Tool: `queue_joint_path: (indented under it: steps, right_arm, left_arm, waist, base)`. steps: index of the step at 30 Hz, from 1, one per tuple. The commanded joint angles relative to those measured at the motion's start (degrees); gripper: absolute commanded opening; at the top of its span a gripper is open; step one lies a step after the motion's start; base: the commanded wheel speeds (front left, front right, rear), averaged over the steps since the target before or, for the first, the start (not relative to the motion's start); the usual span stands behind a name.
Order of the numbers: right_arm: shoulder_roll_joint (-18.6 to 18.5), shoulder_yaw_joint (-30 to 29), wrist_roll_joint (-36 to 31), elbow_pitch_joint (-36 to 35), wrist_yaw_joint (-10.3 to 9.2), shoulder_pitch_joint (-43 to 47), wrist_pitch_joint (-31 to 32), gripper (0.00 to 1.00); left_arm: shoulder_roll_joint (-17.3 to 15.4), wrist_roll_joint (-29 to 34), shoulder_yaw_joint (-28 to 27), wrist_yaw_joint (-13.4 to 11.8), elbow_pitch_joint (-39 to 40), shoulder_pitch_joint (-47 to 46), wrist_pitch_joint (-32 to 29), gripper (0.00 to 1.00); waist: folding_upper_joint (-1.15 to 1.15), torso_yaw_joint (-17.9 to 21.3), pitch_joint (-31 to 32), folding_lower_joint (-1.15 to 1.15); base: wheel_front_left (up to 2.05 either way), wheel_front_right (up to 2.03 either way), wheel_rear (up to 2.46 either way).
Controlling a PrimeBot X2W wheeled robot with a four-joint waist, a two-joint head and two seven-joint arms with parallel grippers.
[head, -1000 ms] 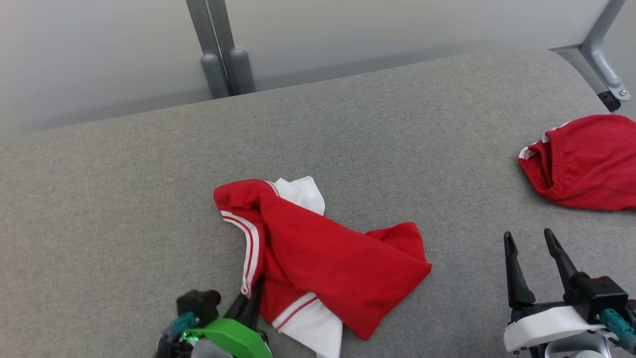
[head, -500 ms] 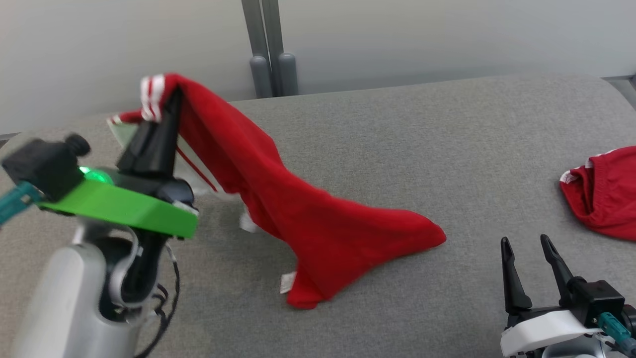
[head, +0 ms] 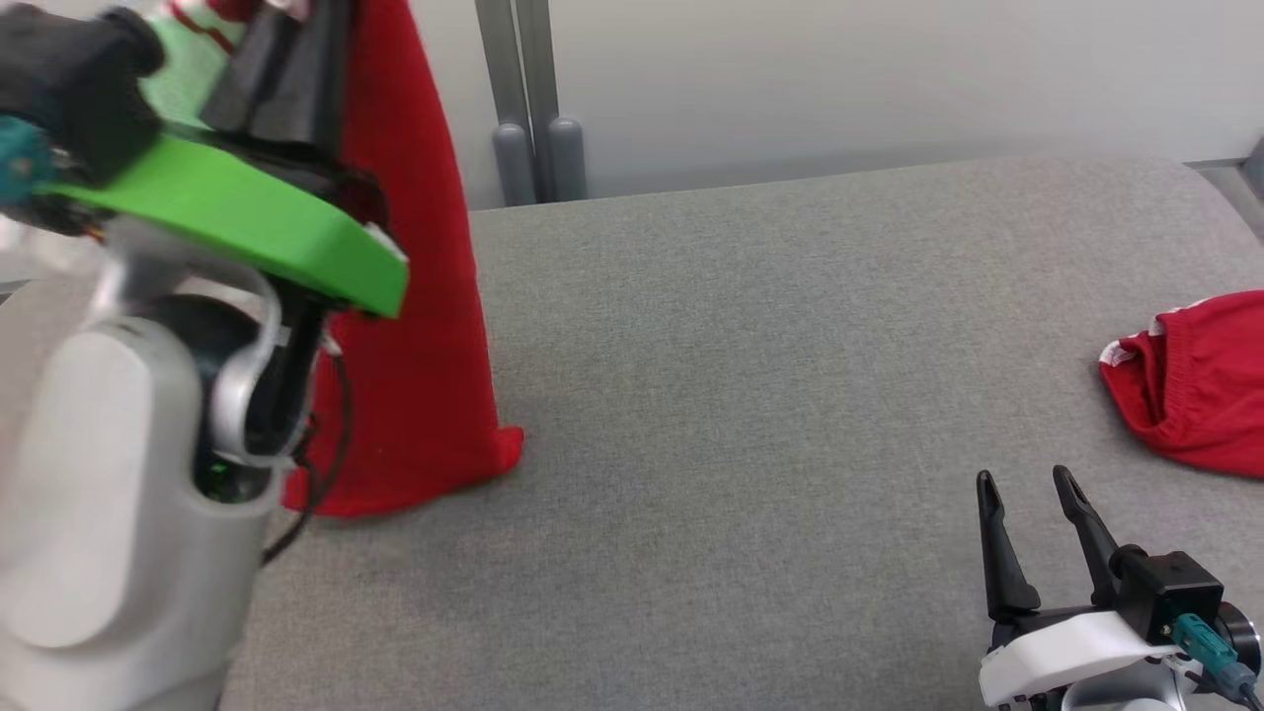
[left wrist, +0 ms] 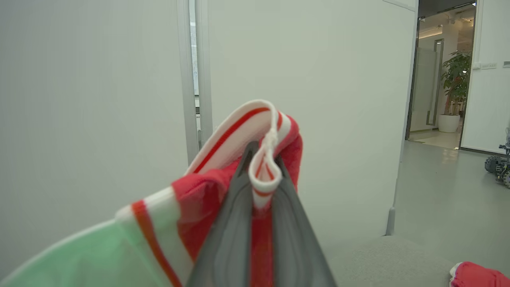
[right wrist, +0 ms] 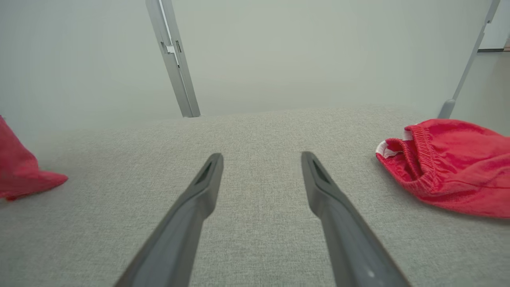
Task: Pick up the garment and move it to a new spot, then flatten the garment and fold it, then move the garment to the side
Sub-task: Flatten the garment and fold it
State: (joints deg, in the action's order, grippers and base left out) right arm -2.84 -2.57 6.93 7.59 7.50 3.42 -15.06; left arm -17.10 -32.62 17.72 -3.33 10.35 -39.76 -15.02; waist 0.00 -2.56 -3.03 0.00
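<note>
The garment (head: 415, 296) is red with white striped trim. It hangs in a long drape from my left gripper (head: 321, 15), which is raised high at the left and shut on its striped hem (left wrist: 265, 175). The garment's lower end (right wrist: 24, 175) still touches the grey padded surface (head: 741, 395). My right gripper (head: 1027, 494) rests low at the right, open, with nothing between its fingers (right wrist: 199, 195).
A second red garment (head: 1195, 395) lies bunched at the right edge of the padded surface, close to my right gripper. Grey metal posts (head: 528, 118) stand behind the surface against a pale wall. A doorway and a plant show at the far right in the left wrist view.
My left gripper has lifted the garment from a crumpled heap on the surface up and to the left, stretching it into a hanging drape. The head camera shifted. The right gripper stayed open.
</note>
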Motion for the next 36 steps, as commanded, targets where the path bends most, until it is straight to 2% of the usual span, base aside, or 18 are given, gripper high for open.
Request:
queue_joint_path:
  steps: [1,5,9,12,13,18,20,21,22,23,26,28,31,36]
  right_arm:
    - [-0.1,0.1,0.4,0.2,-0.02,-0.4,-0.2,1.0]
    - [-0.1,0.9,0.7,0.6,-0.02,-0.6,-0.2,1.0]
    - [-0.1,2.1,0.9,0.9,-0.02,-1.8,-0.2,1.0]
    - [-0.1,3.7,0.6,1.2,-0.02,-3.5,-0.2,1.0]
    - [-0.1,4.2,0.8,1.4,-0.02,-4.3,-0.2,1.0]
    - [-0.1,6.3,1.8,2.5,-0.02,-6.7,-0.2,1.0]
    - [-0.1,6.6,2.1,3.0,-0.02,-7.0,-0.2,1.0]
    - [-0.1,6.7,2.2,3.2,-0.02,-7.1,-0.2,1.0]
    - [-0.1,6.7,2.3,3.4,-0.02,-7.1,-0.2,1.0]
    - [-0.1,6.8,2.4,3.7,-0.02,-7.1,-0.2,1.0]
    - [-0.1,6.9,2.6,4.3,-0.02,-7.3,-0.2,1.0]
    - [-0.1,6.5,2.7,4.4,-0.02,-7.4,-0.2,1.0]
    - [-0.1,5.8,2.8,4.3,-0.02,-7.4,-0.2,1.0]
    - [-0.1,4.5,2.6,4.0,-0.02,-7.0,-0.2,1.0]
  left_arm:
    - [1.8,1.0,2.2,-0.8,-0.7,2.3,0.4,0.0]
    - [7.9,3.5,11.2,-2.0,-4.7,9.5,2.4,0.0]
    - [12.9,2.4,20.4,-2.1,-12.7,15.7,5.5,0.0]
    - [14.0,0.1,24.5,-3.0,-18.5,16.2,8.9,0.0]
    - [14.1,-2.7,26.5,-3.5,-19.7,15.6,10.6,0.0]
    - [14.1,-9.2,33.4,-8.0,-23.9,9.4,18.8,0.0]
    - [14.1,-13.6,35.3,-9.5,-24.3,6.8,22.3,0.0]
    - [14.1,-16.2,36.6,-9.4,-23.8,5.5,24.5,0.06]
    - [14.2,-19.0,37.2,-8.8,-23.0,4.7,26.4,0.4]
    - [14.1,-23.2,37.7,-8.6,-22.6,4.5,27.8,1.0]
    - [14.0,-33.0,41.0,-8.0,-23.6,2.8,28.8,1.0]
    - [14.0,-36.0,44.9,-8.8,-25.9,1.1,27.0,1.0]
    - [14.0,-38.0,50.0,-8.1,-28.1,-0.9,24.2,1.0]
    - [14.0,-38.4,52.4,-6.3,-28.9,-2.6,25.3,1.0]
  waist:
    - [0.0,1.5,0.1,0.0]
    - [0.0,3.8,-0.7,0.0]
    - [0.0,6.6,-2.3,0.0]
    - [0.0,9.6,-3.9,0.0]
    - [0.0,10.9,-4.4,0.0]
    - [0.0,15.5,-6.2,0.0]
    - [0.0,16.7,-6.7,0.0]
    - [0.0,17.3,-6.9,0.0]
    - [0.0,17.6,-7.0,0.0]
    - [0.0,18.0,-7.2,0.0]
    - [0.0,18.5,-7.3,0.0]
    - [0.0,18.3,-7.4,0.0]
    - [0.0,17.4,-7.4,0.0]
    - [0.0,14.8,-6.6,0.0]
  base:
    - [0.0,0.0,0.0]
    - [0.0,0.0,0.0]
    - [0.0,0.0,0.0]
    - [0.0,0.0,0.0]
    - [0.0,0.0,0.0]
    - [0.0,0.0,0.0]
    - [0.0,0.0,0.0]
    - [0.0,0.0,0.0]
    - [0.0,0.0,0.0]
    - [0.0,0.0,0.0]
    - [0.0,0.0,0.0]
    - [0.0,0.0,0.0]
    - [0.0,0.0,0.0]
    - [0.0,0.0,0.0]
